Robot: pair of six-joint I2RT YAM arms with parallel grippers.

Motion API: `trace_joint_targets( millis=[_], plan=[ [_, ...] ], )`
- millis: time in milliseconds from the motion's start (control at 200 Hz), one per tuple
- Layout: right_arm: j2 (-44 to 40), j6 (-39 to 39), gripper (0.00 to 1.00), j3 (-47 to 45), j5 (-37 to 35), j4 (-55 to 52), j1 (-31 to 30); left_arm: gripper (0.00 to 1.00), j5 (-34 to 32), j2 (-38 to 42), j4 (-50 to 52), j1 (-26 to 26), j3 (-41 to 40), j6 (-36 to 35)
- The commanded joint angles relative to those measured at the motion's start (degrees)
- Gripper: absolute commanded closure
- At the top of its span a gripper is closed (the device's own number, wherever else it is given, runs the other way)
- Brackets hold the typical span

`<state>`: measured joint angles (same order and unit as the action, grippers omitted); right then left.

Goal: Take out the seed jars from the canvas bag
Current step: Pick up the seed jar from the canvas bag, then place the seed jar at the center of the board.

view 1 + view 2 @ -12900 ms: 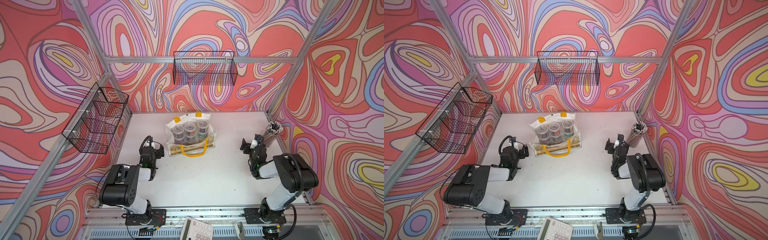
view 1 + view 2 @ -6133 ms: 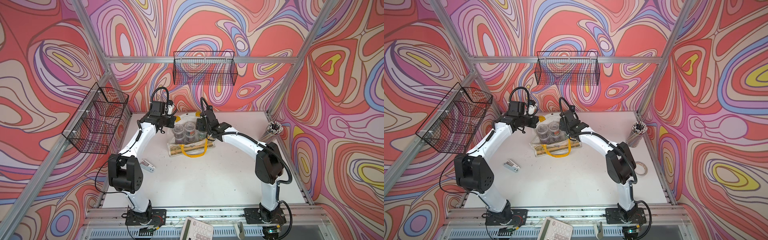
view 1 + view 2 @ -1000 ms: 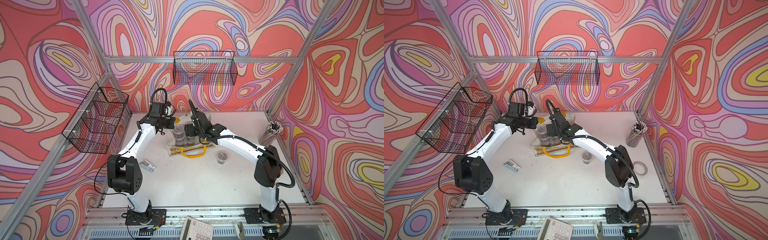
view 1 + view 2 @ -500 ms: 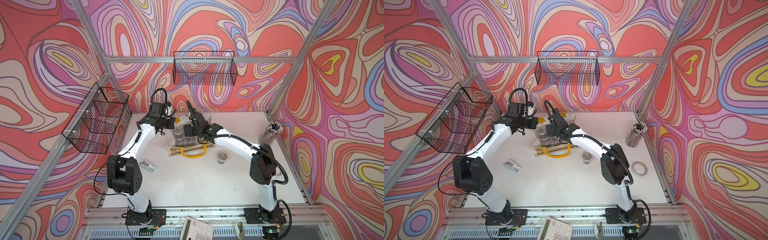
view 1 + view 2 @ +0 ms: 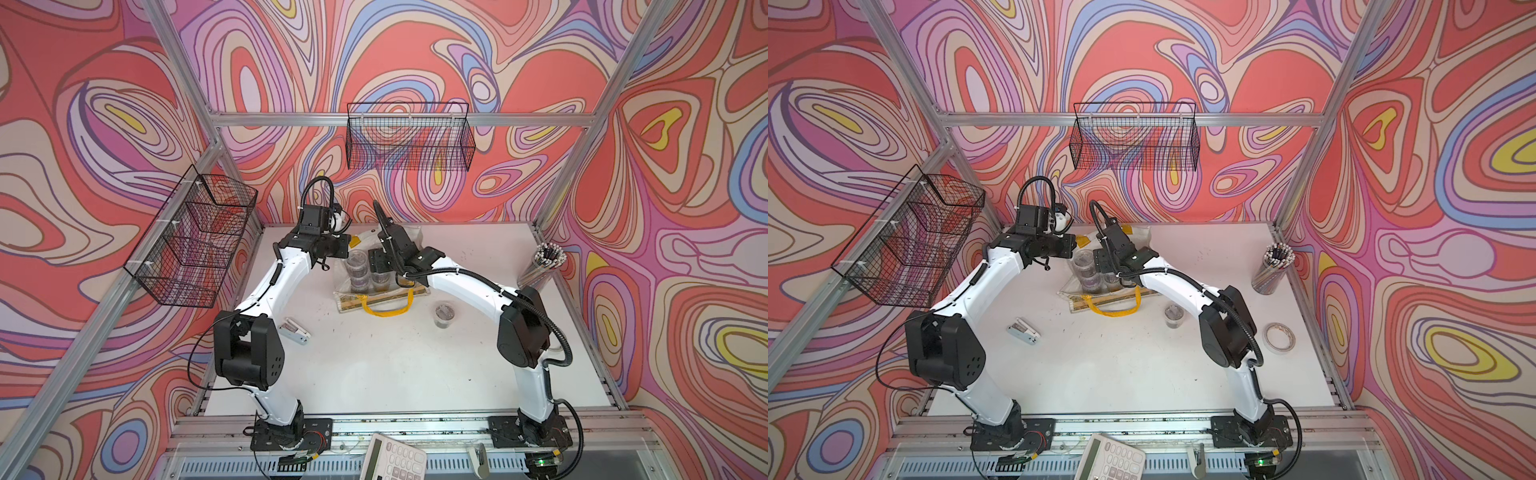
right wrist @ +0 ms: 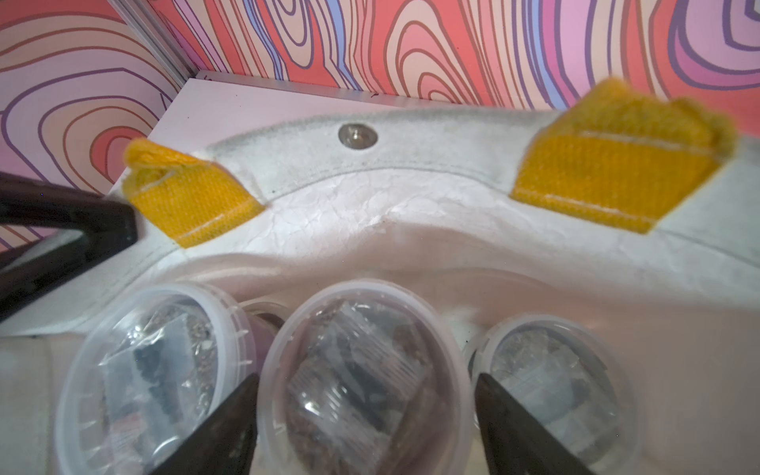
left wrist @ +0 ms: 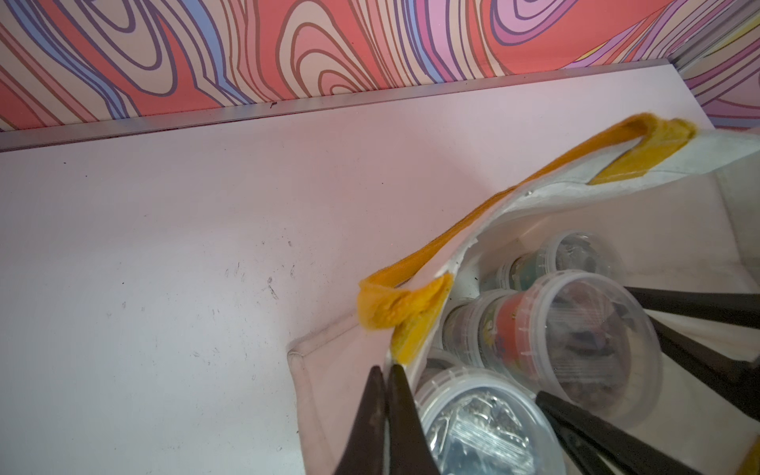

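The canvas bag (image 5: 353,302) (image 5: 1084,305) lies at the back of the table with its mouth held open. My left gripper (image 7: 385,368) (image 5: 351,239) is shut on the bag's rim, beside a yellow tab (image 7: 397,306). Inside stand several seed jars with clear lids. My right gripper (image 6: 366,380) (image 5: 380,270) reaches into the bag. Its fingers press both sides of the middle seed jar (image 6: 357,341) (image 7: 584,341). Neighbouring jars (image 6: 156,362) (image 6: 551,378) sit close on either side. One more seed jar (image 5: 444,315) (image 5: 1173,316) stands upright on the table, right of the bag.
A cup of pencils (image 5: 544,266) stands at the far right edge. A white stapler (image 5: 295,331) lies left of centre and a tape roll (image 5: 1280,337) lies to the right. Wire baskets (image 5: 409,141) (image 5: 195,241) hang on the back and left walls. A calculator (image 5: 392,457) rests at the front rail.
My right gripper has pushed a little further into the bag and its jaws have narrowed around the middle jar. The left arm has held still on the rim.
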<state>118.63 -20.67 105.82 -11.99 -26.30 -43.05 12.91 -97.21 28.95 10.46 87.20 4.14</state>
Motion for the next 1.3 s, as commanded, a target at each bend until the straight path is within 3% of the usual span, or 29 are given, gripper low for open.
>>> trace_joint_targets(
  millis=[0,115,295,761,982,1297],
  plan=[
    [2.01,0.03,0.16,1.71,0.04,0.85,0.24,1.00,0.94,1.30,2.64,-0.05,-0.89,0.52],
    [2.40,-0.08,0.19,2.07,-0.18,0.91,0.24,1.00,0.98,1.31,2.56,0.00,-0.89,0.52],
    [1.98,0.14,0.34,1.78,-0.63,1.47,0.24,1.00,1.14,1.30,2.69,-0.01,-0.80,0.56],
    [-10.46,1.59,0.41,-2.21,0.34,4.95,0.22,1.00,1.24,0.90,2.70,-0.06,-0.80,0.92],
    [-23.71,1.61,0.41,-12.38,-0.61,7.58,0.24,1.00,1.16,0.75,2.73,0.00,-0.80,1.04],
    [-46.49,-2.03,0.41,-37.44,-7.35,9.56,0.24,1.00,0.14,0.44,3.14,0.00,-0.80,0.79]
  ],
)
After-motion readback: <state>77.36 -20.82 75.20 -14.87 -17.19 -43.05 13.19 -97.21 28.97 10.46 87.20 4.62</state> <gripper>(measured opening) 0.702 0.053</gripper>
